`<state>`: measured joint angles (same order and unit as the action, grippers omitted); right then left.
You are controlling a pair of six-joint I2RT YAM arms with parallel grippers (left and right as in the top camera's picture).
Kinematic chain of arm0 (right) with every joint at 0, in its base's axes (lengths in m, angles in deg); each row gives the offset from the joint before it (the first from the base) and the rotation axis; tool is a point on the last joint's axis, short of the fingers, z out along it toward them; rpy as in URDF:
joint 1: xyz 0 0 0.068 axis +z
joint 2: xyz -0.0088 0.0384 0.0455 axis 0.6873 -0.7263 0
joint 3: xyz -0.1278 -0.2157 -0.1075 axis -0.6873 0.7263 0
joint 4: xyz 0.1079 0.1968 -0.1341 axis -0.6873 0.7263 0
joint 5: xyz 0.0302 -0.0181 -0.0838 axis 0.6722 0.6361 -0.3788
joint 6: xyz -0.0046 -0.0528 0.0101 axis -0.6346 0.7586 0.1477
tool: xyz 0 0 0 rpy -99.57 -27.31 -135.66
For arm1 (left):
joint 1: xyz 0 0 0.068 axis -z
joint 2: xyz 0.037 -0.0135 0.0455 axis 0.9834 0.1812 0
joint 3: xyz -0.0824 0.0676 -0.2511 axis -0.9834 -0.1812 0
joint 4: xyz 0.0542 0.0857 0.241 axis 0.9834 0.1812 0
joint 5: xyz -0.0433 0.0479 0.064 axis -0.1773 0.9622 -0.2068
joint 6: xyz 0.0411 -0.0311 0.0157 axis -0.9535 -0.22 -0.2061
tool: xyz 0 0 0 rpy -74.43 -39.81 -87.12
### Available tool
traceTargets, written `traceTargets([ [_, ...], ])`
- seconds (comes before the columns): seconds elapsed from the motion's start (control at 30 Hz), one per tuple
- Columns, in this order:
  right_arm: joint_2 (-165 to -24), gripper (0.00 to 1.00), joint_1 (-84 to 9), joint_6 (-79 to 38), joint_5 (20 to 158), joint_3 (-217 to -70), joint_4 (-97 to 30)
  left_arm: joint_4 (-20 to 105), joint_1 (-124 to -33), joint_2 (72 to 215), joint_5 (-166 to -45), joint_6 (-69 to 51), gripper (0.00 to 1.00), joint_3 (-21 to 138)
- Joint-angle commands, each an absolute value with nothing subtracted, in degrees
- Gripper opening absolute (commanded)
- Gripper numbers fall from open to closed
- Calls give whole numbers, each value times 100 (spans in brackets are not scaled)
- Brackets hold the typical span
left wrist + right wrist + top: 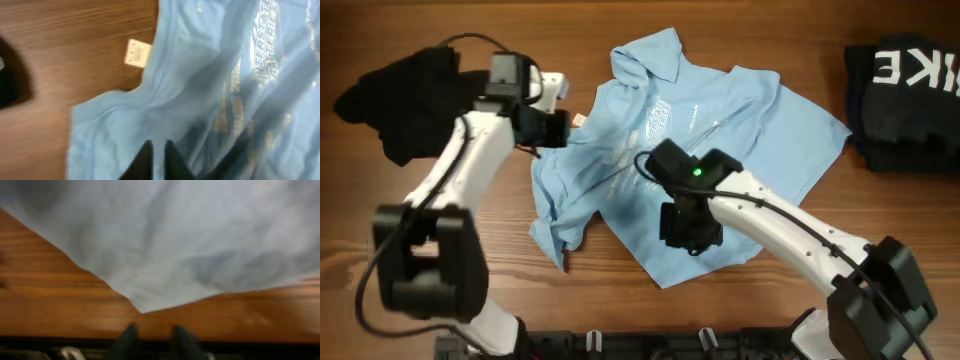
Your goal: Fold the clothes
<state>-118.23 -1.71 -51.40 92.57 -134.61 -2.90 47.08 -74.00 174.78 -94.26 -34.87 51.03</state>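
The light blue shirt [720, 120] lies crumpled and spread across the middle of the table, collar at the left and printed chest text facing up. My left gripper [557, 128] hovers over the shirt's left edge. In the left wrist view its fingertips [157, 147] sit almost together above the blue cloth [200, 90], with no fabric seen between them. My right gripper [692, 238] is over the shirt's front part. In the right wrist view its fingers [152, 330] are apart and empty over bare wood, just in front of a corner of the shirt [190, 240].
A black garment [410, 90] lies at the back left beside my left arm. A folded black garment with white letters [905, 90] lies at the back right. A small white tag [136, 53] sticks out at the shirt's left edge. The table's front edge [160, 342] is close to my right gripper.
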Motion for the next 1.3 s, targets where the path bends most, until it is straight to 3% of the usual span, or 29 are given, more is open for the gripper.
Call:
traceTargets([
  [0.0,-11724,4,-144,-5350,9639,-12935,-808,4544,-7203,17915,-9472,-3519,4,5186],
  [0.33,-11737,4,-149,-5481,9626,-11864,-2209,4184,-6961,18197,-9107,-3139,4,5181],
  [0.5,-11739,4,-289,-5798,9278,-11588,-2093,3860,-6932,18387,-8795,-2923,4,5181],
  [0.93,-11739,7,-2015,-7276,8258,-11173,-1337,3849,-7092,19415,-7700,-1677,4,5181],
  [1.27,-11739,8,-3346,-7077,7663,-11173,-1322,3672,-8204,19421,-7520,-1141,4,5181],
])
